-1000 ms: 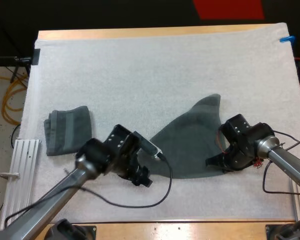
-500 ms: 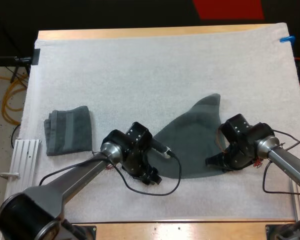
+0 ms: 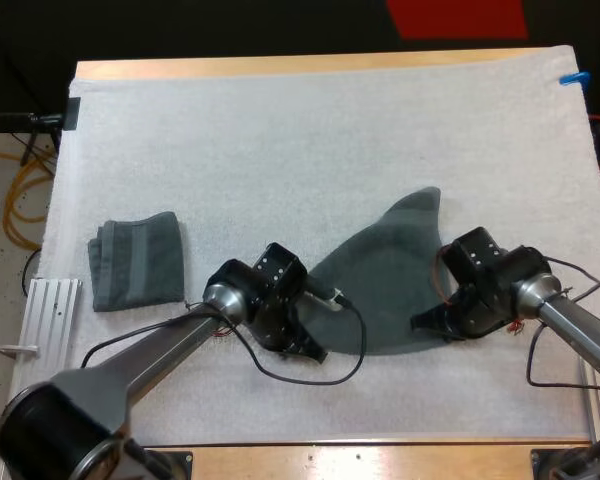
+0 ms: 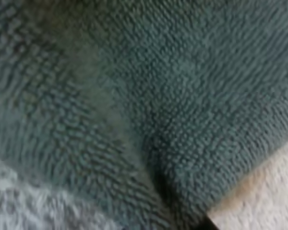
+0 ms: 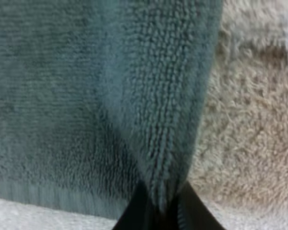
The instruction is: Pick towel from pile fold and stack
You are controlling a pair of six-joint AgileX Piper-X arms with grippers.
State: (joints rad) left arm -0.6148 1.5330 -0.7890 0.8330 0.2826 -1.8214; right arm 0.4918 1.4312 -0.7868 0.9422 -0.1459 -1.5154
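Note:
A dark grey-green towel [image 3: 390,270] lies spread flat on the white mat [image 3: 280,140], right of centre. My left gripper [image 3: 310,350] is down at its near left corner. In the left wrist view the towel [image 4: 158,96] puckers into a crease that runs to the fingertips, so the gripper is shut on the cloth. My right gripper [image 3: 425,325] is at the near right corner. In the right wrist view the black fingers [image 5: 134,211] pinch the towel's hem [image 5: 173,120] from both sides. A folded towel [image 3: 135,260] rests at the mat's left side.
An aluminium rail [image 3: 40,330] lies off the mat's near left edge. The table's wooden front edge [image 3: 360,460] runs just behind both arms. Bare mat stretches across the far half.
My left arm swung right and down onto the towel's near left corner, and its fingers closed there. The right arm and the towel's outline stayed put.

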